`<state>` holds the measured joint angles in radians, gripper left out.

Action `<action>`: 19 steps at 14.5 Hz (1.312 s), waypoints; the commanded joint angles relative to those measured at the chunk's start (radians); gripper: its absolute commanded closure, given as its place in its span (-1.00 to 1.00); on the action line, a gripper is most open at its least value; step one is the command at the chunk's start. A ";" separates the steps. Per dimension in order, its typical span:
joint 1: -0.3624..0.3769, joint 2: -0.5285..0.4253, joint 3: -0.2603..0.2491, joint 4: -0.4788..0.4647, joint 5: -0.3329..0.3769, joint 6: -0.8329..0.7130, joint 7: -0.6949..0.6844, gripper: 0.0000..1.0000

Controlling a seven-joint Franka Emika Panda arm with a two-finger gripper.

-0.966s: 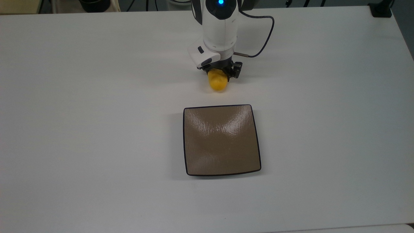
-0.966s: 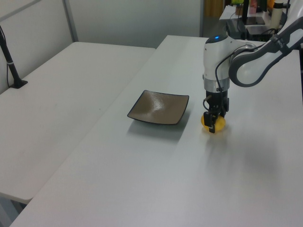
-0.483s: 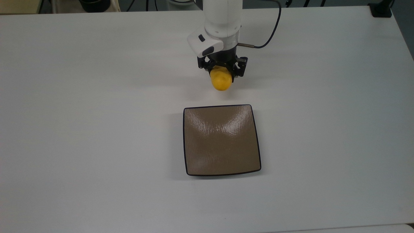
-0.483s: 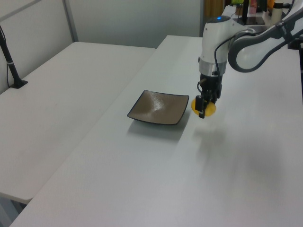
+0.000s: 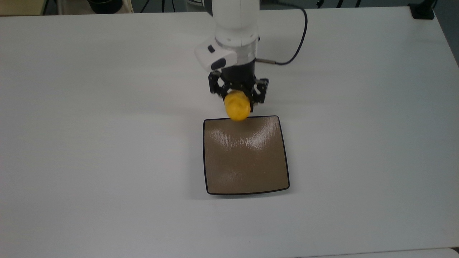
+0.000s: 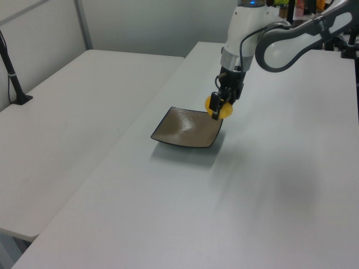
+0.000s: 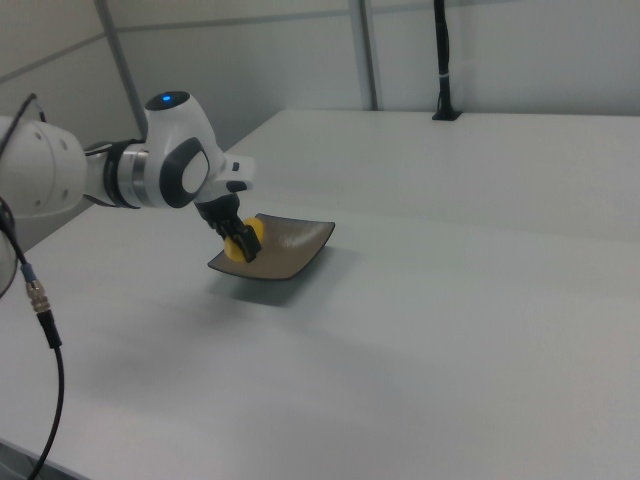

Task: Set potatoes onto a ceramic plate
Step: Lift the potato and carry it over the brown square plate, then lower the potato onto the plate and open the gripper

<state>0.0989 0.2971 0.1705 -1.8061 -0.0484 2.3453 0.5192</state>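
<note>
My gripper [image 5: 238, 102] [image 6: 219, 107] [image 7: 240, 244] is shut on the yellow oval potato [image 5: 237, 109] [image 6: 217, 106] [image 7: 243, 240] and holds it in the air, off the table. The potato hangs over the rim of the square tan-brown ceramic plate [image 5: 247, 161] [image 6: 182, 131] [image 7: 290, 245], at the plate's upper edge in the top view. The plate lies flat on the white table with nothing on it.
A black cable [image 5: 299, 46] loops from the wrist over the white table [image 5: 107, 143]. A second white table [image 6: 67, 101] stands at the left view's left, with a black post [image 6: 11, 73] on it. A dark post [image 7: 442, 60] stands at the far end in the right view.
The gripper has lifted the potato off the table and carried it toward the plate, from a spot well short of it to above its near rim.
</note>
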 commanded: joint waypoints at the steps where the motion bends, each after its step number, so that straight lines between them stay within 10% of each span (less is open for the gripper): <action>1: 0.002 0.101 0.001 0.091 -0.045 0.054 0.022 -0.36; 4: -0.004 0.152 0.001 0.143 -0.056 0.054 0.021 -0.39; 7: -0.011 0.152 0.001 0.148 -0.065 0.052 0.019 -1.00; 12: -0.018 0.143 0.003 0.152 -0.060 0.040 0.018 -1.00; 19: -0.038 0.037 0.020 0.252 -0.045 -0.409 -0.169 -1.00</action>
<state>0.0772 0.4008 0.1714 -1.5499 -0.0922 2.0622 0.4680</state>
